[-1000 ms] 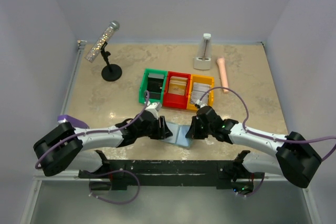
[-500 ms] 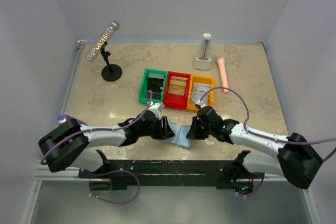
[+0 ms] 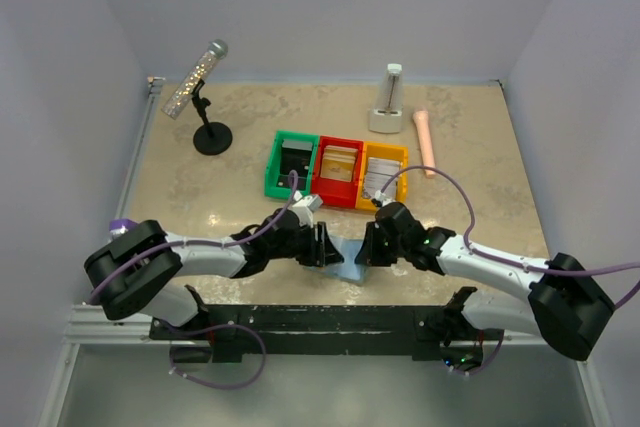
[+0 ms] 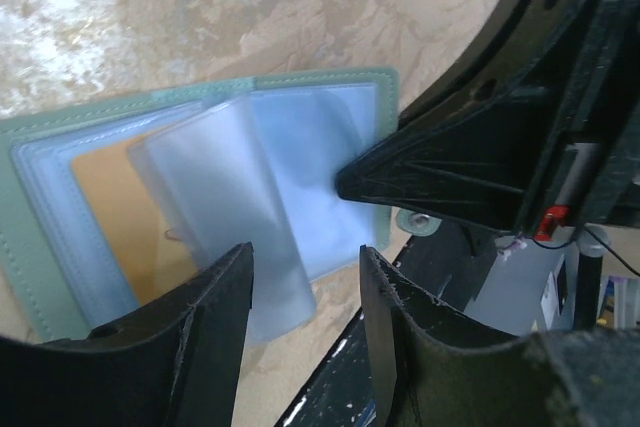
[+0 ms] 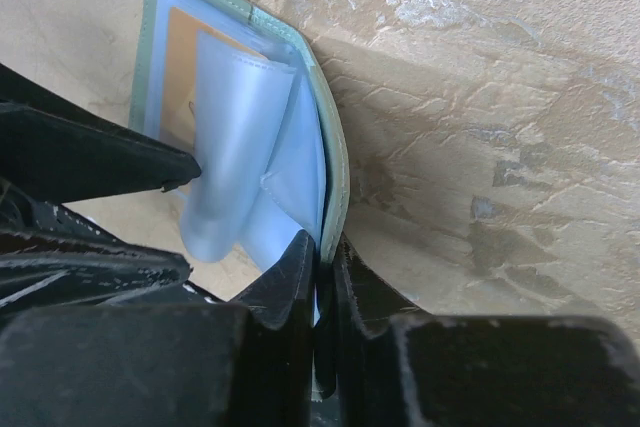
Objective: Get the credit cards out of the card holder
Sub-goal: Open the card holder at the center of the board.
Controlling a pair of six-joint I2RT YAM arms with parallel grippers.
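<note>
The card holder lies open on the table between both arms, grey-green outside with pale blue clear sleeves fanned up inside. A tan credit card shows inside a pocket of the far panel. My right gripper is shut on the holder's grey-green edge, pinning that panel. My left gripper stands open just over the loose ends of the sleeves, nothing pinched between its fingers. The two grippers nearly face each other across the holder.
Green, red and yellow bins with cards stand in a row just beyond the holder. A microphone on a stand is back left, a white device and a pink cylinder back right. A black rail runs along the near edge.
My left gripper has slid to the right, onto the holder's left side and closer to the right gripper. The right gripper has stayed clamped on the holder's edge.
</note>
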